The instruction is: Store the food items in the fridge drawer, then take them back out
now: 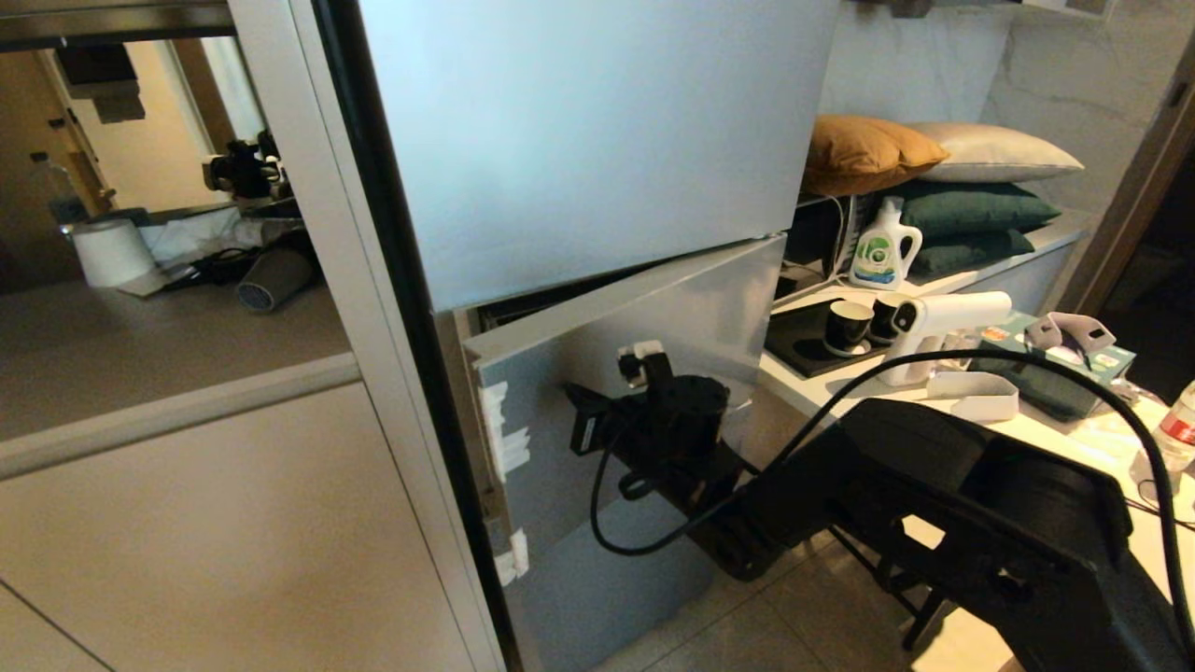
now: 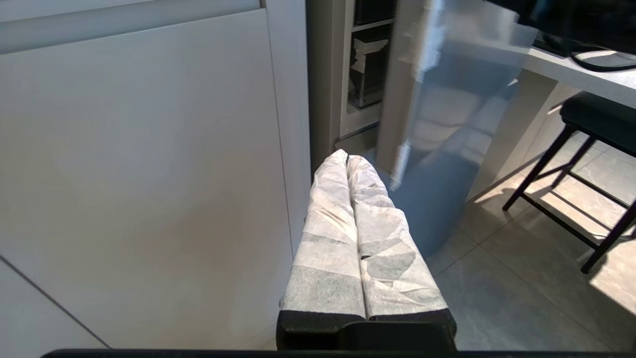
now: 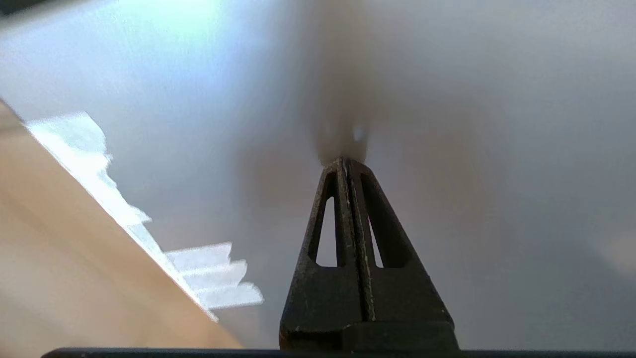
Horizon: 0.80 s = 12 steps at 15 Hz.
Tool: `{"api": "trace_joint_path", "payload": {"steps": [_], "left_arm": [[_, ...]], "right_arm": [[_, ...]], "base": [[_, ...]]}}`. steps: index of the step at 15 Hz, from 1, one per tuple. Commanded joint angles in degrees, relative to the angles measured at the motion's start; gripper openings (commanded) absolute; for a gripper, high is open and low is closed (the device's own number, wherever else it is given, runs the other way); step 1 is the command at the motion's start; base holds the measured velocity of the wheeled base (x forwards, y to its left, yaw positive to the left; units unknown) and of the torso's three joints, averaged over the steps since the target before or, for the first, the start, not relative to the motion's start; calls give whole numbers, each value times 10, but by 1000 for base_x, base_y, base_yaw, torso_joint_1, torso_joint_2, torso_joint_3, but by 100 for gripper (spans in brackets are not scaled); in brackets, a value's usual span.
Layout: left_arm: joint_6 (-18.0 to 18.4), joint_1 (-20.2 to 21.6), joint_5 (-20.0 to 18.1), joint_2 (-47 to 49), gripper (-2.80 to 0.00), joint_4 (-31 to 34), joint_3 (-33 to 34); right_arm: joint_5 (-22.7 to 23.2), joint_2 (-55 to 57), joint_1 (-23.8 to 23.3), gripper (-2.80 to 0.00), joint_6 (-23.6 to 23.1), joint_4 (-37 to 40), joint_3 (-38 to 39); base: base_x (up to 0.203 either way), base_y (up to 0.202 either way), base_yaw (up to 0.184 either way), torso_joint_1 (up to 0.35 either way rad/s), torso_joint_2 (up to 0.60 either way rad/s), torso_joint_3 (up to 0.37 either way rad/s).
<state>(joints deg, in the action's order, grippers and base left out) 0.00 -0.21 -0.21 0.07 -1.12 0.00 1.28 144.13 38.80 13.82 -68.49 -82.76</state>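
Observation:
The fridge drawer's silver-grey front panel stands slightly ajar below the tall upper door, its left side further out than its right. A dark gap shows along the panel's top, and the bin behind it is hidden. My right gripper is shut and empty, its black fingertips touching the face of the panel. Parked low beside the beige cabinet, my left gripper is shut, its fingers wrapped in white paper, and it points at the foot of the fridge. The food items are out of view.
White tape strips stick to the panel's left edge. To the right, a counter holds a detergent bottle, cups, a white spray gun, a tissue box and a water bottle. A black stool stands on the tiled floor.

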Motion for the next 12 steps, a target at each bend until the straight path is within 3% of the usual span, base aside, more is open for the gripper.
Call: {"api": "trace_joint_path", "payload": {"steps": [1,7,10,12], "left_arm": [[0,0,0,0,-280,0,6],[0,0,0,0,-280,0,6],[0,0,0,0,-280,0,6],[0,0,0,0,-280,0,5]], "right_arm": [[0,53,-6,-280,0,0,-72],[-4,121,-32,-280,-36,30,-196],[-44,105,-38,-280,-41,7,-170],[-50,54,-35,-280,-47,-12,-83]], "base": [[0,0,0,0,0,0],[0,0,0,0,0,0],[0,0,0,0,0,0],[0,0,0,0,0,0]]}}
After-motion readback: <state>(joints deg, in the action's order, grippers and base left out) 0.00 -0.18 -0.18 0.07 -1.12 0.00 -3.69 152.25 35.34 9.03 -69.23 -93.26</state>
